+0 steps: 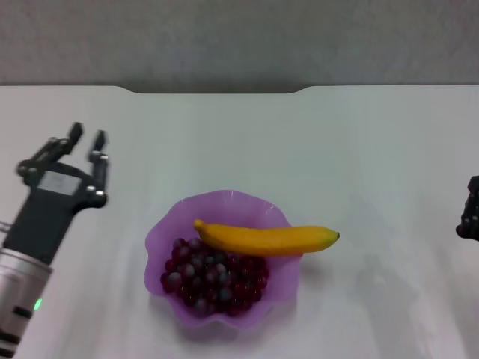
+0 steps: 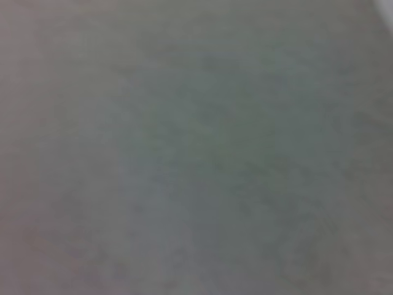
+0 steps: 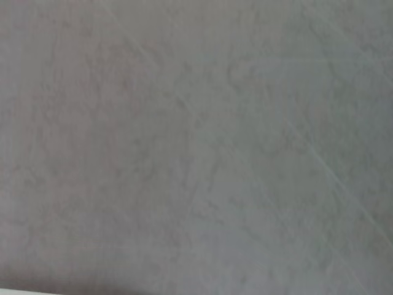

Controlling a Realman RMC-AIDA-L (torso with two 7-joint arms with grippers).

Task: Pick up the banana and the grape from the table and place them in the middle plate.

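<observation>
Your left gripper [image 1: 87, 139] sits out on the left of the table [image 1: 374, 149], fingers apart and holding nothing. In the middle, the grapes [image 1: 213, 283] and banana [image 1: 266, 238] already lie in the purple plate [image 1: 161, 239], so the job looks done. At the far right only a bit of your right gripper [image 1: 469, 217] shows, and you can't tell its grip; just park both arms.

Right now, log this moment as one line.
banana and grape in middle plate | left hand open, empty, left of plate | right hand at edge

Yellow-orange banana [image 1: 266, 238] with dark tip; dark red-purple grape [image 1: 213, 282], some frosted grey; translucent purple middle plate [image 1: 228, 203]; plain white table [image 1: 359, 149]; black left gripper [image 1: 87, 146].
</observation>
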